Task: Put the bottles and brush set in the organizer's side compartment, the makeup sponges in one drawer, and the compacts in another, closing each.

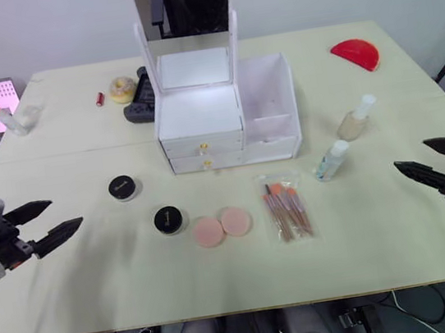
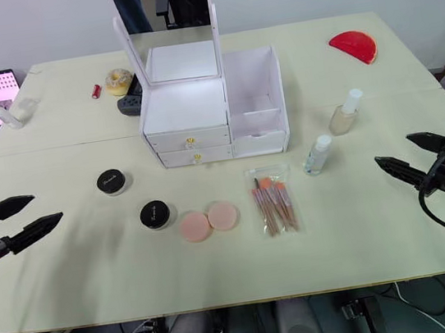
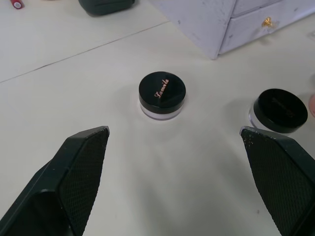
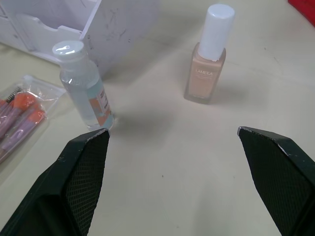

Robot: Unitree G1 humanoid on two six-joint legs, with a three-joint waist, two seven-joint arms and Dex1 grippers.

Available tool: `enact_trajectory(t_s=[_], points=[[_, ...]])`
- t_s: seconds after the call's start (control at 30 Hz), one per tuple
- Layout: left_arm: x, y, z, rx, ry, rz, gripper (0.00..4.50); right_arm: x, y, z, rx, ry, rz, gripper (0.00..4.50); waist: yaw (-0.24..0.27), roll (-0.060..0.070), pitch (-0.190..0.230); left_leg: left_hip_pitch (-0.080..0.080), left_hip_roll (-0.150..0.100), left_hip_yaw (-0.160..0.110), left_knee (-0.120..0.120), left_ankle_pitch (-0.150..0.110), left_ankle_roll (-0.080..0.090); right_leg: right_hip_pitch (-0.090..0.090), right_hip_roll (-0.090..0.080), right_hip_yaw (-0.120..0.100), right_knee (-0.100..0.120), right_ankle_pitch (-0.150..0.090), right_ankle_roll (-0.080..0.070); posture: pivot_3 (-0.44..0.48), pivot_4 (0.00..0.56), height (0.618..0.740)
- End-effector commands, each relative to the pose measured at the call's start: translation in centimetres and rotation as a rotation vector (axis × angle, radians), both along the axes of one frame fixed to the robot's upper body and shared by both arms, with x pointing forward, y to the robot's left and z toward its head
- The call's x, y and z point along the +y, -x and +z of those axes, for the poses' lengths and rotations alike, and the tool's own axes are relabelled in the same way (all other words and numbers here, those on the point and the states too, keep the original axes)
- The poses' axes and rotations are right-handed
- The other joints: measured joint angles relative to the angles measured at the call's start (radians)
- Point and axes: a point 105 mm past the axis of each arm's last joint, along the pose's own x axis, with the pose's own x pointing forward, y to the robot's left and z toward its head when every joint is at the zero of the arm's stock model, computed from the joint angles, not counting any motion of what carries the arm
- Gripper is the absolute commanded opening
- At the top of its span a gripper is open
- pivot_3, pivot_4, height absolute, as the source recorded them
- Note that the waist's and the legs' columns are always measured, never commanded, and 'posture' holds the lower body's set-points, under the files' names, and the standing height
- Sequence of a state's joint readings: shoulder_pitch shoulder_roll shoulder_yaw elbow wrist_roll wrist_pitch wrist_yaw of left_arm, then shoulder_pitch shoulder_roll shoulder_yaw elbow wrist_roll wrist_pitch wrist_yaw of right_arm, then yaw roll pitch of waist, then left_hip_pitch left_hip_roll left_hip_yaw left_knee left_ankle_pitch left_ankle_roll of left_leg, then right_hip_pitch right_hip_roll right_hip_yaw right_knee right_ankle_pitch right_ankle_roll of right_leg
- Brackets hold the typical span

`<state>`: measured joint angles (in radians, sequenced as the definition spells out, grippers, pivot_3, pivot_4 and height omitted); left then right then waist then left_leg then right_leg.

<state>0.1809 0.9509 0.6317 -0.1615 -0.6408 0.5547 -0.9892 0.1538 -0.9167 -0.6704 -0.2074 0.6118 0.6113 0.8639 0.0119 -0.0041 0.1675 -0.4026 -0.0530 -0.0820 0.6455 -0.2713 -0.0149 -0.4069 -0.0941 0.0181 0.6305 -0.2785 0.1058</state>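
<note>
white two-drawer organizer (image 1: 200, 128) drawers shut | both grippers released, left gripper (image 1: 56, 224), right gripper (image 1: 422, 161) | beige glass foundation bottle (image 1: 356, 119) upright right of organizer, likely slippery, fragile; grasp mid-body | clear plastic bottle (image 1: 332, 160) beside it

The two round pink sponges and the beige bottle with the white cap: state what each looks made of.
Round pink sponges: probably soft foam, matte with no shine. Beige bottle with the white cap: clear glass or hard plastic, unclear which; glossy walls show beige liquid inside; cap looks like smooth white plastic.
</note>
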Motion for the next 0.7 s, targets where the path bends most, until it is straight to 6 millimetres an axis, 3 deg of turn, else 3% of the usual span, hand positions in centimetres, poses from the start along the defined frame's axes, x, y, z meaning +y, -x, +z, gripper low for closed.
enact_trajectory(t_s=[0.03,0.53,0.7], points=[[0.2,-0.2,1.6,-0.072,-0.019,0.019,4.49,0.2,-0.1,0.6,-0.029,-0.001,0.01,4.42,0.0,0.0,0.0,0.0,0.0,0.0,0.0,0.0,0.0,0.0,0.0,0.0,0.0,0.0,0.0,0.0,0.15,0.74],[0.3,-0.4,1.5,-0.066,-0.017,0.019,4.49,0.4,-0.4,0.2,-0.023,0.0,0.009,4.42,0.0,0.0,0.0,0.0,0.0,0.0,0.001,0.0,0.0,0.0,0.0,0.0,0.001,0.002,0.003,0.0,0.15,0.74],[-1.5,-0.9,1.0,-0.049,-0.021,-0.041,4.49,0.7,-0.6,-0.5,0.001,-0.007,-0.026,4.42,0.0,0.0,0.0,0.001,0.0,0.0,0.001,0.0,0.0,0.001,0.0,0.0,0.001,0.002,0.003,0.0,0.15,0.74]])
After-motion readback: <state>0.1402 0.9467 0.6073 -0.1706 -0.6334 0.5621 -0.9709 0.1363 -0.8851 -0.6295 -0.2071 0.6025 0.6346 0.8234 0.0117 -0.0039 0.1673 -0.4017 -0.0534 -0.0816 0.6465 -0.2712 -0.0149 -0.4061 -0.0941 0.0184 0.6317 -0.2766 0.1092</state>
